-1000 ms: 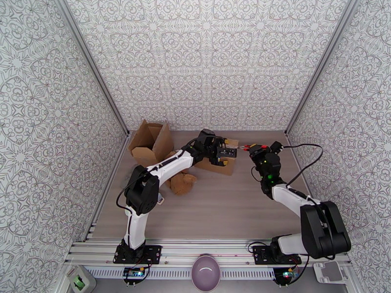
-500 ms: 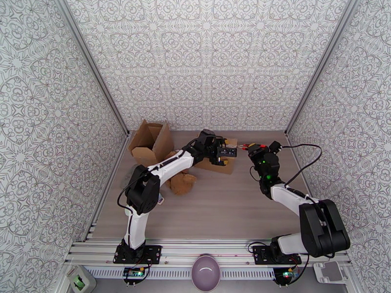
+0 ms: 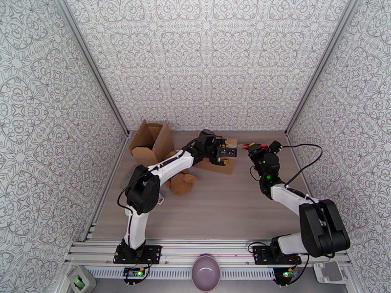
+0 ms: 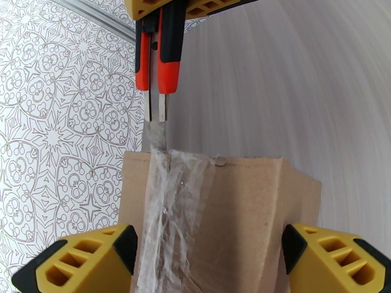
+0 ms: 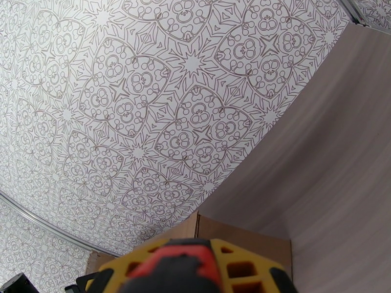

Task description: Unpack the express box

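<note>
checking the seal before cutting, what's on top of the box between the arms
A strip of wrinkled clear tape runs along the box top, and the blade of the knife meets its far end. The flaps are shut, so the inside is hidden.

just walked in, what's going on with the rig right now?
The right gripper is shut on a red and black utility knife. The blade tip sits at the edge of the taped cardboard box, right where the clear tape runs. The left gripper is spread open over that box; I cannot tell whether it presses on it. The seam looks uncut. An open box and a brown plush toy lie further left.
</note>
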Motion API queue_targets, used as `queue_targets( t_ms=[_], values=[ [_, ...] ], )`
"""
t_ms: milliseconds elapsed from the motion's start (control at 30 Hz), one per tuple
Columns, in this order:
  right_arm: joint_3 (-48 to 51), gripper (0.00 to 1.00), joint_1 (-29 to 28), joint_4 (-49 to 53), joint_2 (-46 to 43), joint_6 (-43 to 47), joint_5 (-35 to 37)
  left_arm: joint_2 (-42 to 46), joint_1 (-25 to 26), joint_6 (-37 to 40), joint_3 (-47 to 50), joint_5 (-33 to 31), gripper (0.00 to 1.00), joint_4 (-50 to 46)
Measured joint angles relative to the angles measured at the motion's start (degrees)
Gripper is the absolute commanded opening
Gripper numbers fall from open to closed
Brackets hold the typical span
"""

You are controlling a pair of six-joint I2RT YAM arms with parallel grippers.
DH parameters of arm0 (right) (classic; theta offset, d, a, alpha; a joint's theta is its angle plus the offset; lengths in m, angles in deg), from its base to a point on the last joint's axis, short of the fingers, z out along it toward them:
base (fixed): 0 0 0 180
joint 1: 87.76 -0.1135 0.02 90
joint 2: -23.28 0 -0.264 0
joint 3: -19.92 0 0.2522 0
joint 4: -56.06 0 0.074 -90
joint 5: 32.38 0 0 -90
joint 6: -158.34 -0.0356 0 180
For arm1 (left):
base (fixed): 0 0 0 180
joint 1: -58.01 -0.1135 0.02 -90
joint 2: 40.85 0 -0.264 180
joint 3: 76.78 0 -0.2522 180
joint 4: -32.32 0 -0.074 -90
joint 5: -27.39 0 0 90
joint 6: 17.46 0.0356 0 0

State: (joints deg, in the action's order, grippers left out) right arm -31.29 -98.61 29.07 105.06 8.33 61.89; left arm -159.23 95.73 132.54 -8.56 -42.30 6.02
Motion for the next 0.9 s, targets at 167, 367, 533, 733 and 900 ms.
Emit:
queue_targets(
  t_ms=[167, 367, 533, 733, 900],
  values=[
    [-0.59, 0.0, 0.0, -1.62, 1.46, -0.7, -0.07, -0.15, -0.02, -0.2, 0.0, 0.39, 0.81, 0.28],
    [-0.57, 0.0, 0.02, -3.98, 3.76, -3.8, -0.83, -1.81, 0.0, -1.92, 0.0, 0.5, 0.75, 2.58],
    [-0.52, 0.0, 0.02, -6.6, 5.81, -7.02, -1.75, -3.5, -0.02, -3.32, 0.0, 0.39, 0.68, 4.07],
    [-0.35, 0.0, 0.17, -6.8, 6.34, -9.68, -1.97, -3.67, -0.07, -4.9, -0.02, 0.31, 0.61, 5.14],
    [0.46, 0.0, 0.24, -6.6, 6.01, -10.23, -2.21, -3.72, -0.07, -6.93, -0.13, -0.11, 0.6, 5.31]
  ],
)
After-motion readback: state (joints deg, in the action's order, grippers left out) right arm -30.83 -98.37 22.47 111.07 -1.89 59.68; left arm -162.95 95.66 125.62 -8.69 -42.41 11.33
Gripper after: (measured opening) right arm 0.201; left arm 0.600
